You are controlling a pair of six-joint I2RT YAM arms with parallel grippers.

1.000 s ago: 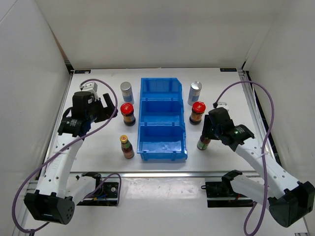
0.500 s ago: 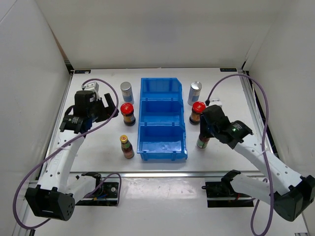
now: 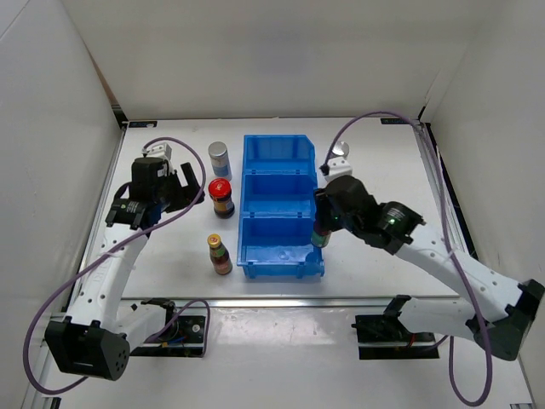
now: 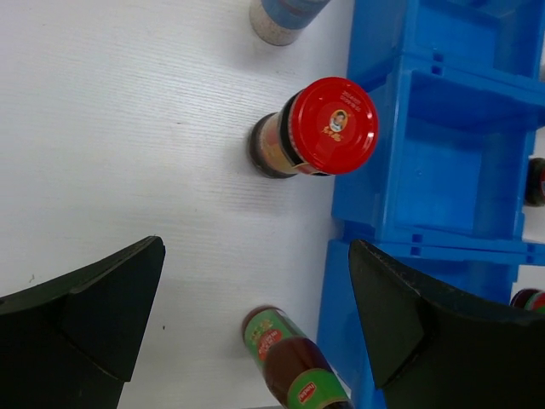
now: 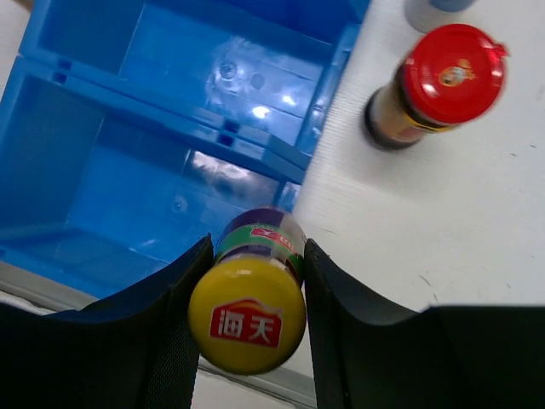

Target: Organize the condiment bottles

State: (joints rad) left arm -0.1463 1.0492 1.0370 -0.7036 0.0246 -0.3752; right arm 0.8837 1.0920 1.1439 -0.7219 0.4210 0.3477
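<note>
Right arm lies across the R side of the top view, so the R dark red-lidded jar [image 5: 443, 81] is hidden there. Only the right wrist cam shows it: upright on the white table [image 3: 179, 264], near the blue three-compartment plastic bin [image 3: 277, 203]. R silver-capped cylinder bottle [image 3: 340, 151]: just the cap + shoulder peek past the arm, and the wrist view crops it at the top edge.

Right gripper [image 3: 321, 227] is clamped on a slim yellow-capped multicolour-banded bottle [image 5: 249, 294], fingers [image 5: 170, 341] pressed on both sides below the cap. The bottle's lower end is at the R wall of the bin's nearest compartment. Can't tell if it's inside the rim or still outside, as its base is hidden by its own body.

Left wrist cam: L silver-capped cylinder bottle [image 4: 285, 13] cropped at top. L slim banded bottle [image 4: 289, 362] cropped at bottom, cap out of frame. L red-lidded jar [image 4: 328, 128] fully seen, upright, just beside the bin's L wall. Left gripper [image 4: 255, 324]: jaws wide apart, nothing between them, above the table near that jar. Small dark bits at the far R edge, past the bin, are too cut off to name.

Vs half a sec ago: right gripper + its bottle have swung left, from the table R of the bin to the bin wall. R red jar, visible up top then, is now covered. Left arm, the 3 L bottles and the bin are in the same places.
</note>
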